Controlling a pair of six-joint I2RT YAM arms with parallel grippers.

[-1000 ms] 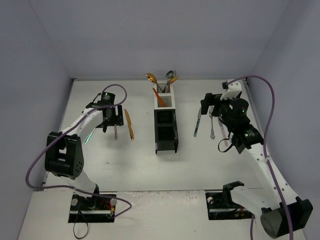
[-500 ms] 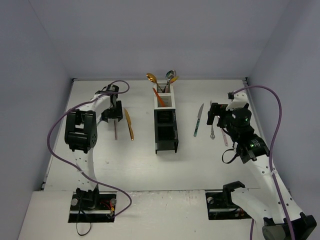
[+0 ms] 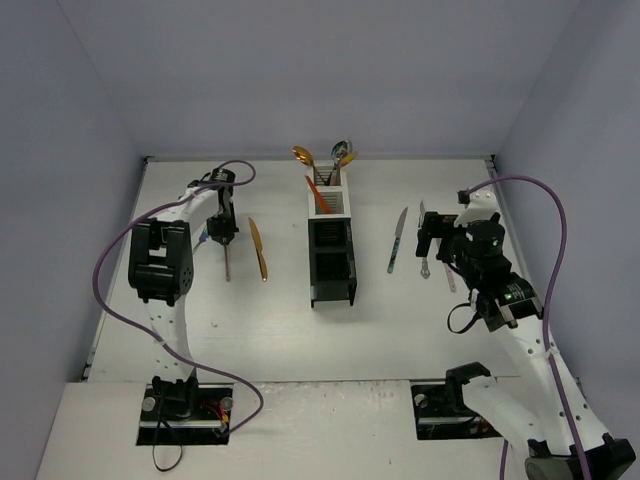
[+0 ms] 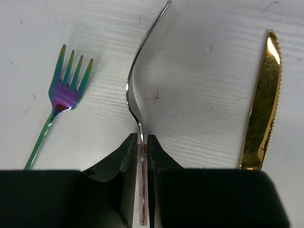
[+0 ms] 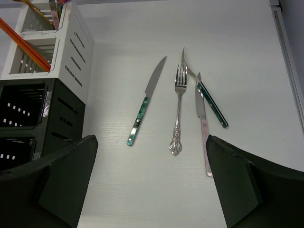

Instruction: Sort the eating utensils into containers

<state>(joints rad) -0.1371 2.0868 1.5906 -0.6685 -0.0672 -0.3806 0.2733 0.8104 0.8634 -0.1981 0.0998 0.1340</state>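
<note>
Toward the far-left corner of the desk (image 3: 280, 330), my left claw (image 4: 142, 142) is pinched tight on the slim handle of a curved, mirror-bright silver utensil (image 4: 137, 85), between an iridescent fork (image 4: 64, 90) and a serrated gold knife (image 4: 260, 104). Near the right edge, my right claw (image 5: 151, 142) gapes wide and holds nothing, above a teal-handled knife (image 5: 145, 107) and an ornate silver fork (image 5: 177, 114). The slatted containers (image 3: 331, 240) stand mid-desk.

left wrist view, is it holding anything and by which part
The left gripper is shut on a thin silver utensil, seen edge-on; its fingers pinch the narrow handle just behind the curved head. The right gripper is open, holding nothing.
</note>
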